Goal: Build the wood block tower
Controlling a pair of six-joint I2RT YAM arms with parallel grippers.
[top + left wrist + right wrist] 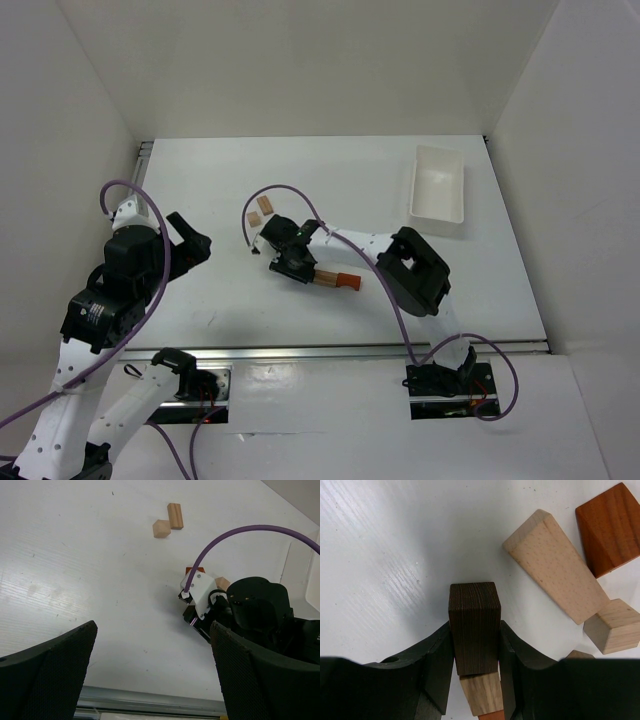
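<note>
Right gripper [475, 630] and the wooden pieces, near the middle of the table [250, 170], as seen from above the table.

(a) The dark brown block [474, 625] sits directly between the right gripper's two fingers [437, 660]. Both fingers press flat on its long sides, so the jaws are partly closed and clamped on it. Its far end pokes out past the fingertips.

(b) A tan block [480, 692] butts against its near end, deeper between the fingers. A reddish-orange block [347, 282] follows it. From overhead these two show as a short row on the table, trailing back from the gripper toward the arm.

(c) To the right of the held block, clear of the fingers, lie a long tan bar [555, 572], a small tan block [612, 625] at the bar's lower corner, and a reddish-brown piece [610, 527] just beside the bar's far end.

(d) The left gripper [192, 243] hangs well apart at the left, with its jaws spread wide and nothing between them.

(e) The white tray [413, 190] stands at the far right, away from all the pieces.
</note>
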